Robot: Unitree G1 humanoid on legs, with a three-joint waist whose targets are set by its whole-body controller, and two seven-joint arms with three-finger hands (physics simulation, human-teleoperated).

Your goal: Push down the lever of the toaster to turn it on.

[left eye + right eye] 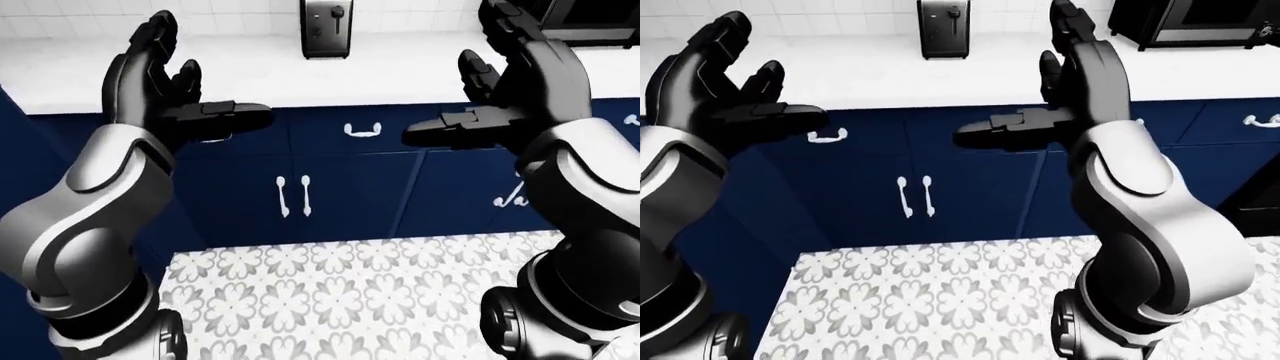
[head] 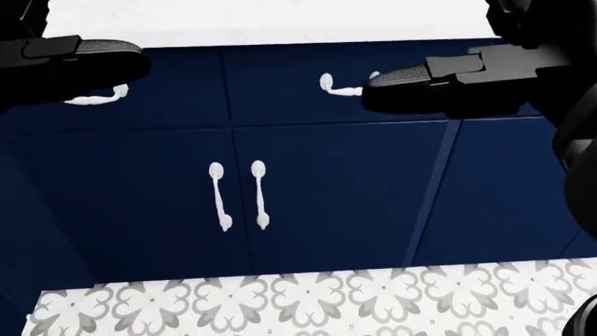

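A white counter [image 1: 260,71] runs across the top of both eye views, smooth and matte, with white square wall tiles [image 1: 240,15] above it. Under it stand navy cabinets [image 2: 327,196], flat-panelled, with glossy white handles: a pair of slim upright ones [image 2: 238,196] on two doors that meet, and curved drawer pulls [image 1: 363,130] higher up. The floor [image 1: 350,300] is tiled in a grey-and-white flower pattern. At the top right of the right-eye view sits a dark boxy appliance [image 1: 1200,19], perhaps an oven; too little of it shows to be sure.

The toaster [image 1: 326,28] stands upright on the counter against the wall tiles, near the top centre of the left-eye view. It is a dark, rounded-edged box with a paler face panel, on which a small dark lever [image 1: 337,13] sits high in its slot.

Both arms are raised over the floor, well short of the toaster. They have glossy grey shells and black jointed hands. The left hand [image 1: 170,82] is spread, fingers up and thumb pointing inward, holding nothing. The right hand [image 1: 505,86] mirrors it, fingers splayed and empty.
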